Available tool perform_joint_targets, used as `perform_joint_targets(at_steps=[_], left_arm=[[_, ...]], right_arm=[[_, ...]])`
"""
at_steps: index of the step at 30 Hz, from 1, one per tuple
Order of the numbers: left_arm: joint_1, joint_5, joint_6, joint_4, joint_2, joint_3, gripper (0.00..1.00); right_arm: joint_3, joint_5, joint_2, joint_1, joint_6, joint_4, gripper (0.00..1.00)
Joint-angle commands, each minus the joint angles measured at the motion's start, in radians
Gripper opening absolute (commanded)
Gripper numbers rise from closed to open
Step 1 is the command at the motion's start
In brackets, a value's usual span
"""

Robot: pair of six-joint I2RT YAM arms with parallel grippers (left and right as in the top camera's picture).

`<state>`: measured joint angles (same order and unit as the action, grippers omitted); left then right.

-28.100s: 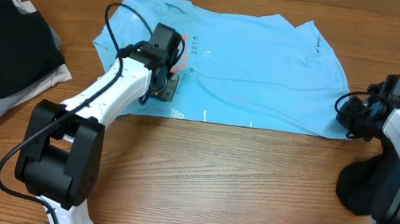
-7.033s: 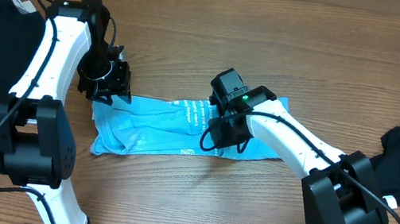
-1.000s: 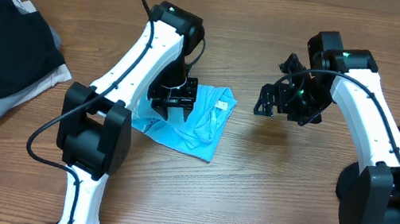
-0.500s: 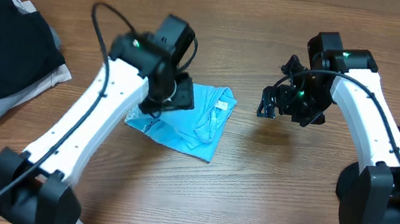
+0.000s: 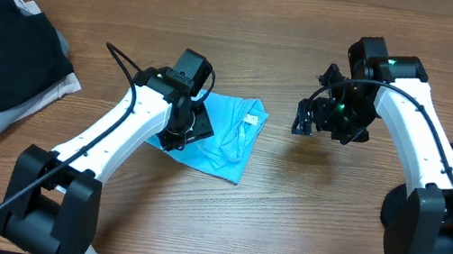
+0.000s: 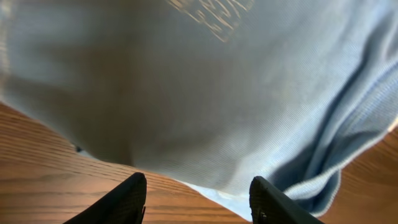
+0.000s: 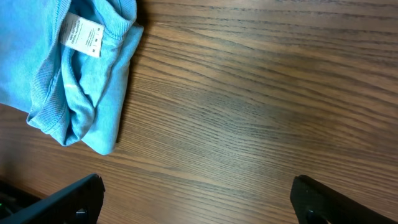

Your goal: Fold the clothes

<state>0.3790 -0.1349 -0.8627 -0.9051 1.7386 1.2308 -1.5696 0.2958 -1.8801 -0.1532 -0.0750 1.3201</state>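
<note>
A: Left gripper (image 6: 198, 196)?
B: Jaws part open, nothing held. Folded blue shirt (image 6: 205, 93) sits directly under it.
A: Right gripper (image 7: 196, 202)?
B: Wide open, above table (image 7: 249, 93); shirt ahead-left, apart.

A brown wooden table (image 5: 283, 227) with fine grain shows in every view.

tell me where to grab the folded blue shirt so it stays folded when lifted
Probably the smooth left edge of the folded blue shirt, sliding in low from the left, where the open left gripper sits. That side looks like one flat fold; the right end with the label shows bunched, loose layers that could spill open.
</note>
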Motion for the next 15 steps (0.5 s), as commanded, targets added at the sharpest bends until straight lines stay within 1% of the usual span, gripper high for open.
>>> perform_joint_targets(at_steps=[1,3,6,10,12,13,15], left_arm=[[-0.007,0.076,-0.046,-0.010,-0.012,-0.016,0.57],[-0.008,0.087,-0.069,-0.002,-0.012,-0.034,0.57],[-0.008,0.087,-0.069,0.034,-0.011,-0.049,0.56],[-0.009,0.117,-0.069,0.053,-0.010,-0.061,0.48],[-0.012,0.119,-0.069,0.057,-0.010,-0.065,0.39],[-0.013,0.119,-0.068,0.057,-0.010,-0.065,0.27],[-0.013,0.120,-0.057,0.058,-0.010,-0.065,0.17]], right_arm=[[-0.001,-0.007,0.027,-0.003,-0.005,-0.002,1.00],[-0.001,-0.007,0.027,-0.003,-0.005,-0.002,1.00],[-0.001,-0.007,0.027,-0.003,-0.004,-0.001,1.00],[-0.001,-0.007,0.027,-0.003,-0.005,0.008,1.00],[-0.001,-0.007,0.027,-0.003,-0.005,0.013,1.00],[-0.001,-0.007,0.027,-0.003,-0.005,0.014,1.00],[-0.001,-0.007,0.027,-0.003,-0.005,0.013,1.00]])
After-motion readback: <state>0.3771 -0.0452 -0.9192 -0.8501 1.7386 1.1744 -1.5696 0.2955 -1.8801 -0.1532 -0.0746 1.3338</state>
